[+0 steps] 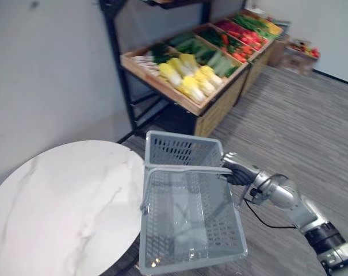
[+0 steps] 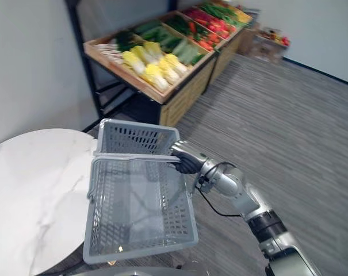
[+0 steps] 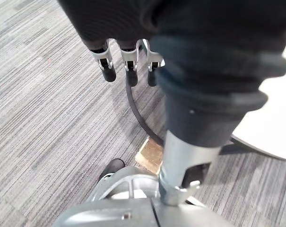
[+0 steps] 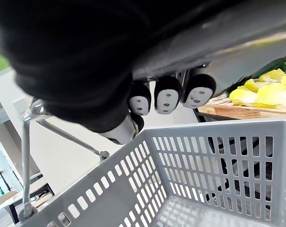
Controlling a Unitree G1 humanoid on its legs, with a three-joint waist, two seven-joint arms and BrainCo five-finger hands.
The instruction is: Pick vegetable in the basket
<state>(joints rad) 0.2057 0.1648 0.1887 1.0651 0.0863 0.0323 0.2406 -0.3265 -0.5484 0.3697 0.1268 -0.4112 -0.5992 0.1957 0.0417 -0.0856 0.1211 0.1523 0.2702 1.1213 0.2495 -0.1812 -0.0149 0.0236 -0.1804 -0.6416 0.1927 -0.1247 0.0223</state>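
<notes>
A grey plastic basket (image 1: pixel 191 224) hangs beside the round marble table (image 1: pixel 58 207), and I see no vegetable inside it. My right hand (image 1: pixel 238 171) is shut on the basket's handle (image 1: pixel 185 169), its dark-tipped fingers (image 4: pixel 169 97) curled round the bar. The vegetables lie in a slanted wooden display (image 1: pixel 162 86) farther back: yellow-white cabbages (image 1: pixel 188 77), green ones behind them, and red ones (image 1: pixel 243 37) at the far end. In the left wrist view my left hand (image 3: pixel 128 61) hangs over the grey carpet with relaxed fingers and holds nothing.
A black metal rack frame (image 1: pixel 119 63) stands at the near end of the display, against the white wall. A cardboard box of produce (image 1: pixel 300 54) sits on the floor at the far right. Striped grey carpet (image 1: pixel 300 126) stretches between me and the display.
</notes>
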